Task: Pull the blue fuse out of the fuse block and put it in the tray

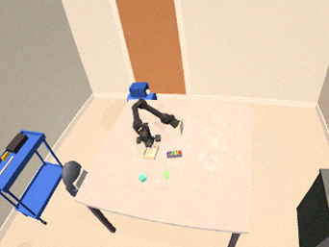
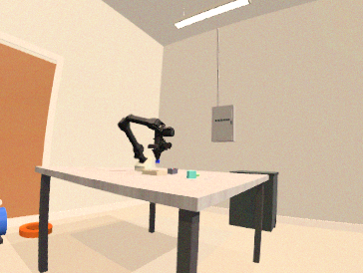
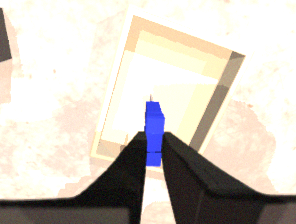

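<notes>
Pinching the unlettered blue fuse (image 1: pixel 151 147) (image 2: pixel 158 161) (image 3: pixel 154 132) above the tray (image 1: pixel 146 157) (image 2: pixel 154 172) (image 3: pixel 111 90), the hand (image 1: pixel 150 145) (image 2: pixel 158 158) (image 3: pixel 153 138) closed on it.

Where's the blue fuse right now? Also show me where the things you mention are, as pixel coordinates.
In the wrist view, the blue fuse (image 3: pixel 154 127) (image 2: pixel 158 161) is in the pincer (image 3: pixel 153 138) (image 2: pixel 158 160) (image 1: pixel 150 146), above the tray (image 3: pixel 111 92) (image 2: pixel 155 172) (image 1: pixel 145 153), off the table.

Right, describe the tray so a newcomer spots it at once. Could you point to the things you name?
On the big pale table (image 1: pixel 217 206) (image 2: pixel 125 183), find the black arm's gripper (image 1: pixel 150 146) (image 2: pixel 158 158) (image 3: pixel 153 138). Below it sits the tray (image 1: pixel 145 157) (image 2: pixel 156 172) (image 3: pixel 111 85), shallow, cream and rectangular. Unlike the dark fuse block (image 1: pixel 175 156) (image 2: pixel 173 171) beside it, it's pale and undivided.
</notes>
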Motion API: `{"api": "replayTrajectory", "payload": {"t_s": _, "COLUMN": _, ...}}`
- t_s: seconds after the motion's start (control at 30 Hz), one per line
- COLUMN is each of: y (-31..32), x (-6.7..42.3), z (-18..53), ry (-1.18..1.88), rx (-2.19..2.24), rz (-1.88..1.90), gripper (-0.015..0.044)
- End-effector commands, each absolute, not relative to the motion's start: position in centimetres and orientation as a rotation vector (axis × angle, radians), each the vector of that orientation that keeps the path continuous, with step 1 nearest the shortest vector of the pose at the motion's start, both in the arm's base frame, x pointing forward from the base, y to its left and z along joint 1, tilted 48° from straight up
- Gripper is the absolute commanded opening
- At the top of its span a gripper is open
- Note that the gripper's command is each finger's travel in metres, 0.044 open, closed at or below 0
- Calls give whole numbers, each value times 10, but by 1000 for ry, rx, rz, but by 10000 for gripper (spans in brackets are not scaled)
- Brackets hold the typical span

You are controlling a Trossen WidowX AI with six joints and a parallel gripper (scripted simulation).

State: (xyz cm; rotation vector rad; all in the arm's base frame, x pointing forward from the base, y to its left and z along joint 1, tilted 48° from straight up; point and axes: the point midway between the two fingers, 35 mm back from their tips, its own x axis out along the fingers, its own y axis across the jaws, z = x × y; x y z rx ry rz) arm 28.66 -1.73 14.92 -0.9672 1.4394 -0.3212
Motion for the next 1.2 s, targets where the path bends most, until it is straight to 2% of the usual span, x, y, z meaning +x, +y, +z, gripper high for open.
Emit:
{"api": "replayTrajectory", "payload": {"t_s": 0.0, "y": -30, "x": 283, "z": 162, "ry": 1438, "rx": -977, "rz": -326, "gripper": 0}}
{"api": "replayTrajectory", "payload": {"t_s": 1.1, "y": -58, "x": 290, "z": 136, "ry": 1437, "rx": -978, "rz": -328, "gripper": 0}}
{"api": "replayTrajectory", "payload": {"t_s": 1.17, "y": -55, "x": 290, "z": 138, "ry": 1436, "rx": -972, "rz": -327, "gripper": 53}}
